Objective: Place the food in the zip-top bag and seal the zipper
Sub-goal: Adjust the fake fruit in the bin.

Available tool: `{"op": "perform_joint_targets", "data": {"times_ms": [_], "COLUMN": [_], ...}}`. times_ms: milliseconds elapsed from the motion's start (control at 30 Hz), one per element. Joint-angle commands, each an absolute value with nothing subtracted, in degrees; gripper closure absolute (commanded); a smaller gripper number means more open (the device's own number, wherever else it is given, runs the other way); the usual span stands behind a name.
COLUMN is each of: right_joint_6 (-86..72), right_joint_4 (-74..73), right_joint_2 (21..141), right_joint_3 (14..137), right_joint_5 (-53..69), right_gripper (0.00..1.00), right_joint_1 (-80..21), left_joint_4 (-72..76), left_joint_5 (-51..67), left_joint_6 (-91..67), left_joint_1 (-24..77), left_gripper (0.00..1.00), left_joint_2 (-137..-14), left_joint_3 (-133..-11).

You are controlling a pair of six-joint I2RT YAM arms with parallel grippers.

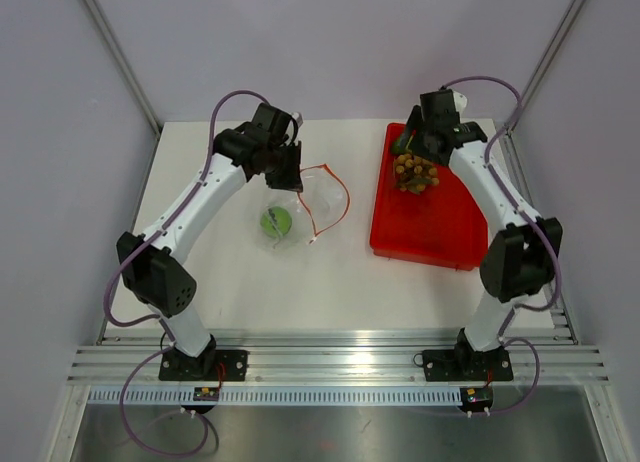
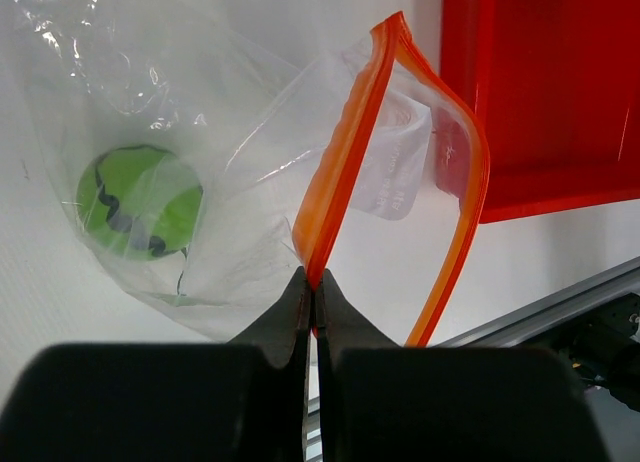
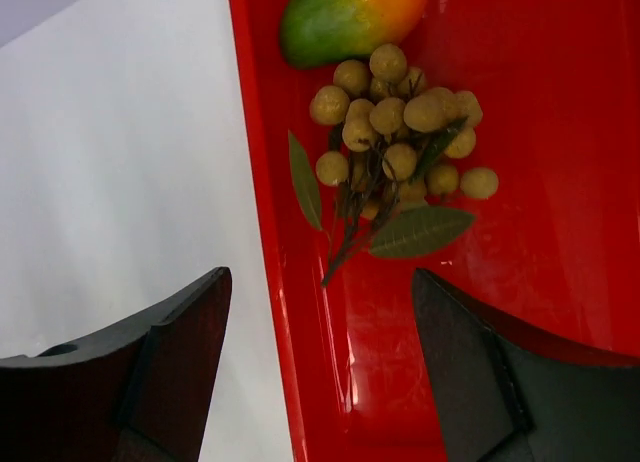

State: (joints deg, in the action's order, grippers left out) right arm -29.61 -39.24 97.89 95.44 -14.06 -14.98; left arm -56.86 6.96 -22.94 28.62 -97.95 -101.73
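left tool (image 2: 312, 282) pinches orange-red zipper strip (image 2: 345, 162) of clear plastic bag (image 2: 240, 152) | right tool (image 3: 320, 292) spread above tan-brown ball bunch (image 3: 395, 132) | likely light, lumpy: grasp across cluster

left of the red rectangular plastic tray (image 1: 440, 237), a clear crinkly orange-rimmed bag (image 1: 310, 197) holds a round green fruit (image 1: 276, 221); a tan-brown ball bunch (image 1: 412, 172) lies inside the tray.

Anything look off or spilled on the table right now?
Nothing stands out. The round green fruit sits inside the zip-top bag; the jaws of the left gripper pinch its zipper, mouth gaping. Mango and tan ball bunch lie in the red tray, nothing spilled.
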Motion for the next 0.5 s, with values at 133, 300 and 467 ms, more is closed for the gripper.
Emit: {"op": "perform_joint_targets", "data": {"times_ms": [133,300,467], "right_joint_6": [-28.29,-31.55,-34.18], "right_joint_4": [-37.18,-30.94,-32.87], "right_joint_2": [116.25,121.63,123.14], "right_joint_3": [110.11,110.57,107.42], "right_joint_5": [-7.65,1.3,-2.97], "right_gripper": [0.21,0.21,0.21], "right_joint_1": [-12.66,-10.64,-8.79], "left_joint_4": [-54.23,-53.71,-54.14], "left_joint_5": [8.61,7.74,6.94], "left_joint_6": [-22.59,-22.5,-21.88], "left_joint_1": [28.65,28.74,28.74], "left_gripper": [1.0,1.0,1.0], "left_joint_2": [-98.09,-96.95,-95.8], "left_joint_3": [-100.81,-98.53,-97.56]}}
